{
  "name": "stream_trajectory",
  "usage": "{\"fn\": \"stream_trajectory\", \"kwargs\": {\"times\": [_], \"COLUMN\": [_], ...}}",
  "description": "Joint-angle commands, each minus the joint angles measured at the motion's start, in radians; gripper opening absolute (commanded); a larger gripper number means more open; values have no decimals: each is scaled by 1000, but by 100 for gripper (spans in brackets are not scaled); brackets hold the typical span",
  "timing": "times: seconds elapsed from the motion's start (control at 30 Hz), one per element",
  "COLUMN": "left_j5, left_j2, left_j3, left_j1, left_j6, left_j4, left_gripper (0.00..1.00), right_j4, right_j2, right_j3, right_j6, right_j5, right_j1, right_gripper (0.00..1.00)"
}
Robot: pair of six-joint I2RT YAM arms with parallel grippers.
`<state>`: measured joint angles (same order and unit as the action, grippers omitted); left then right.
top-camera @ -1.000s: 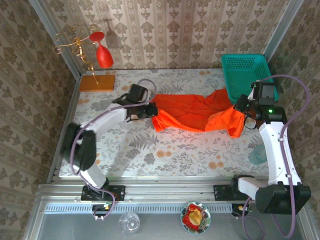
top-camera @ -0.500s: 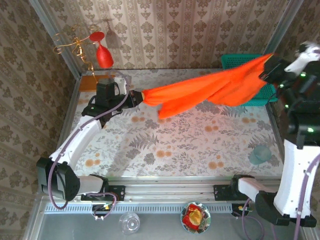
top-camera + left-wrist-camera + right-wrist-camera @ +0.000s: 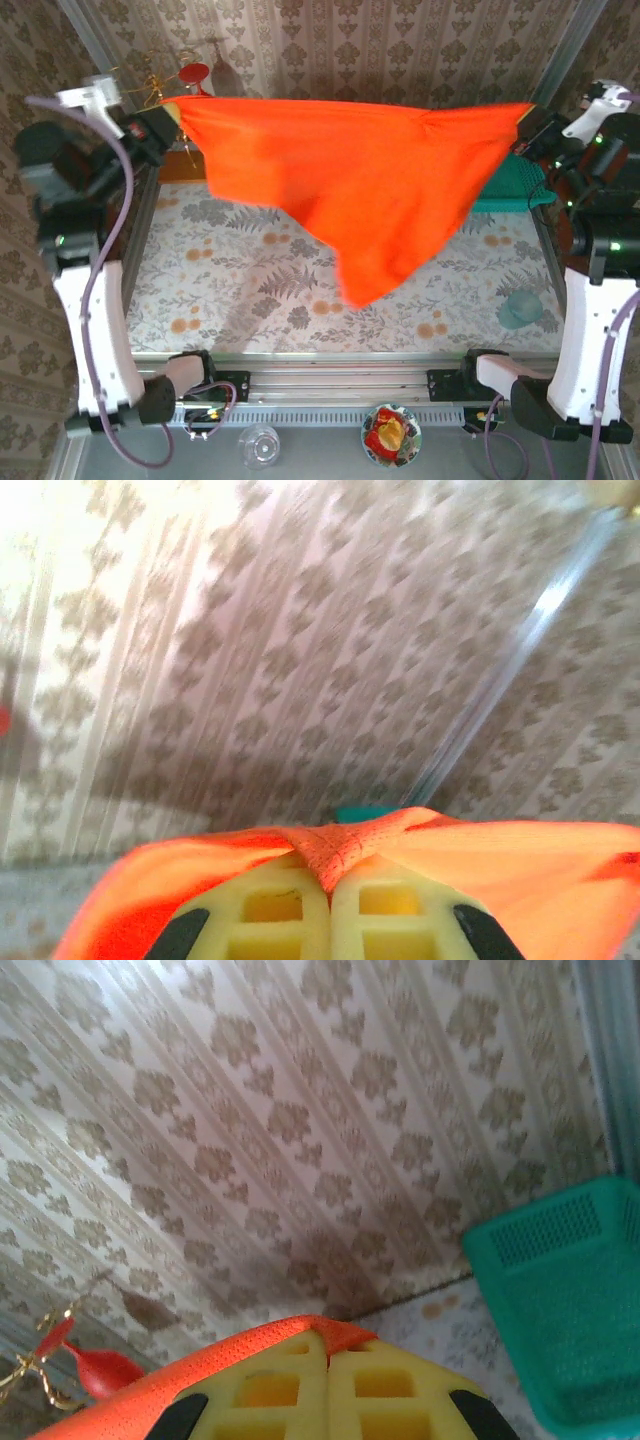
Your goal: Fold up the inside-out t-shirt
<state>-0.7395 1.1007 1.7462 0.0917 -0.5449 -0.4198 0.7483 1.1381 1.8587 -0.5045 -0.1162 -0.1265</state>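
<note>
T-shirt [image 3: 350, 190] hangs in the air between my two hands, stretched like a banner above the surface [image 3: 250, 290]. Its top edge runs almost level from left to right, and this is its long axis. My left hand [image 3: 168, 115] is closed on the left end of this edge, high near the back left corner. My right hand [image 3: 522, 125] is closed on the right end, above the green basket [image 3: 520, 190]. In each wrist view I see a pinch of orange cloth squeezed in my grip. Both hands are at about the same height and well apart, so the edge is tight. Below it the cloth falls to one point near the middle. I think this point does not touch the surface, but I cannot be sure. So the shirt lies below and between my hands, equally near to both. I judge the coming move is to pull both hands further apart, still high, so that the cloth stretches wide, and then let it go.
</note>
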Motion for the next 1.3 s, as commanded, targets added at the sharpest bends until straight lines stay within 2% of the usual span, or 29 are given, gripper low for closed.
{"fn": "stream_trajectory", "kwargs": {"times": [0.0, 0.17, 0.63, 0.97, 1.17, 1.27], "left_j5": [-83, -75, -98, -68, -85, -79], "left_j2": [2, -36, -73, -226, -185, -146], "left_j3": [-50, -95, -14, -67, -64, -124], "left_j1": [6, 18, 63, 67, 66, 66], "left_j6": [-1, -15, -44, -12, -1, -11], "left_j4": [-89, -38, 23, -17, -30, 11], "left_gripper": [0, 0, 0, 0, 0, 0], "right_j4": [-69, -65, -35, -12, -25, -57], "right_j2": [-25, -29, -108, -238, -177, -127], "right_j3": [27, 78, 114, 58, 80, 62], "right_j6": [-54, -48, -17, -20, -16, -19], "right_j5": [-13, -21, 13, 16, -20, -31], "right_j1": [-7, -7, -7, -7, -7, -7], "right_gripper": [0, 0, 0, 0, 0, 0]}}
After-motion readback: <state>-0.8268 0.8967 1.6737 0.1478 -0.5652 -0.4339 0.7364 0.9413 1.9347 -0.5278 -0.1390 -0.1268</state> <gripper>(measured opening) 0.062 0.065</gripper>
